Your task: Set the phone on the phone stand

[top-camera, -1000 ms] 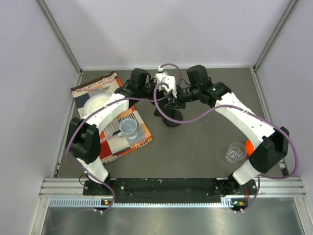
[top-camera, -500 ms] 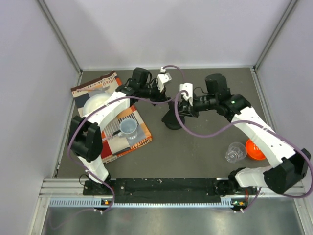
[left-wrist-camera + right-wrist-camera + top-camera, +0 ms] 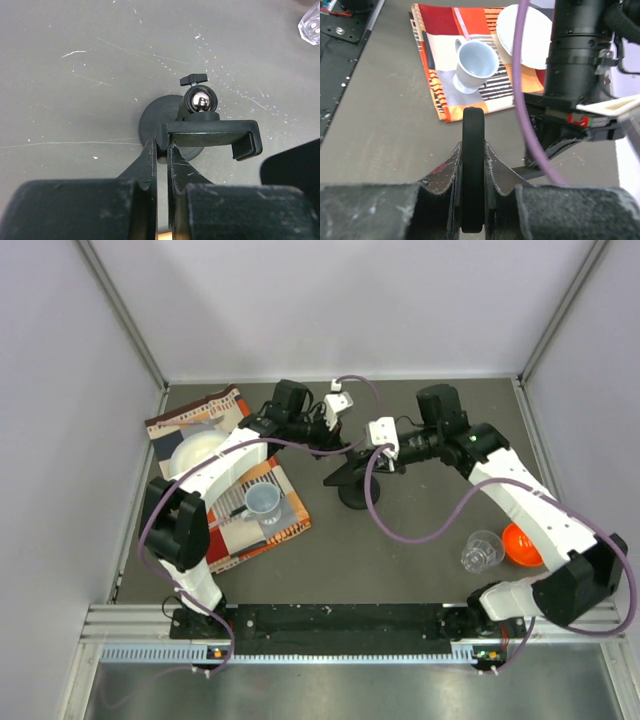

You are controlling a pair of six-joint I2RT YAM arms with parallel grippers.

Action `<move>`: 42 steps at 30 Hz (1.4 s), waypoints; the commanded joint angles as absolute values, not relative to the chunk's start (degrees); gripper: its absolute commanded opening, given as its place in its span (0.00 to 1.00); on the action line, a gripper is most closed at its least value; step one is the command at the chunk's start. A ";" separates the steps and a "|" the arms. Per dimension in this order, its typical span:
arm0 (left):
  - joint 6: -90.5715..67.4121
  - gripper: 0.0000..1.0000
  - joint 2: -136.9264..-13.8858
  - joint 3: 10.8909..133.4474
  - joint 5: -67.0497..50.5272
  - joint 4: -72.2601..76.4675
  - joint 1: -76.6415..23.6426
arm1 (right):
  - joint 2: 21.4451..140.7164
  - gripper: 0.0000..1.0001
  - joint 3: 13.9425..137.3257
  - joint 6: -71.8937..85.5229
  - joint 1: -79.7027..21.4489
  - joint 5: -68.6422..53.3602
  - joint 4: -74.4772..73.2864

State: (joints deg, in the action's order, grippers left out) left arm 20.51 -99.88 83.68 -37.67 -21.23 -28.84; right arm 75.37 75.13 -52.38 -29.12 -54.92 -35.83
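Note:
The phone stand (image 3: 172,125) has a round disc base, a chrome ball joint and a clamp bracket (image 3: 207,134) on top. In the top view it stands mid-table (image 3: 357,497). My left gripper (image 3: 163,149) is shut on the left end of the clamp bracket; in the top view it sits just behind the stand (image 3: 345,448). My right gripper (image 3: 473,150) is shut on the phone (image 3: 473,165), seen edge-on. In the top view the phone (image 3: 345,470) is held tilted just above the stand by the right gripper (image 3: 375,455). One corner of the phone shows in the left wrist view (image 3: 295,167).
An orange-checked cloth (image 3: 225,530) lies at the left with a white plate (image 3: 195,452) and a grey-blue cup (image 3: 263,502) on it. A clear plastic cup (image 3: 482,550) and an orange object (image 3: 522,545) sit at the right, near the right arm.
My right arm swung its elbow out to the right and turned the phone, which now lies tilted over the stand. My left gripper stayed on the stand's bracket.

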 commanded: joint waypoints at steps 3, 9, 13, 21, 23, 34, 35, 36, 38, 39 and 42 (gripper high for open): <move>20.92 0.00 -95.80 83.59 -41.57 -23.38 -29.71 | 83.31 0.00 90.07 -71.87 -31.55 -55.73 -47.61; 22.41 0.00 -95.80 83.32 -41.39 -24.52 -29.97 | 86.57 0.00 93.16 -76.37 -33.04 -53.62 -49.22; 24.25 0.00 -95.36 82.80 -41.40 -25.05 -30.41 | 88.94 0.00 94.66 -77.87 -34.10 -51.77 -50.45; 25.75 0.00 -94.75 82.18 -39.29 -25.58 -30.59 | 93.25 0.00 99.84 -78.49 -34.81 -47.47 -54.40; 25.75 0.00 -94.57 82.00 -39.20 -25.40 -30.67 | 93.95 0.00 100.02 -78.14 -34.89 -46.76 -55.54; 24.17 0.00 -94.40 81.92 -40.17 -23.91 -30.67 | 95.54 0.00 99.75 -61.89 -34.89 -44.92 -56.08; 24.26 0.00 -94.22 81.83 -39.64 -23.99 -30.59 | 95.62 0.00 100.36 -60.48 -34.81 -44.56 -56.07; 24.34 0.00 -94.04 81.65 -39.20 -23.99 -30.59 | 95.62 0.00 100.28 -59.42 -34.80 -44.56 -56.16; 24.43 0.00 -94.13 81.56 -39.64 -23.99 -30.59 | 94.92 0.00 99.06 -60.46 -34.89 -44.82 -56.07; 24.35 0.00 -94.13 81.65 -40.33 -23.99 -30.59 | 94.83 0.00 98.79 -61.43 -34.81 -45.00 -55.81; 23.99 0.00 -94.66 81.83 -40.96 -23.91 -30.59 | 96.41 0.00 99.93 -60.65 -34.80 -45.35 -55.90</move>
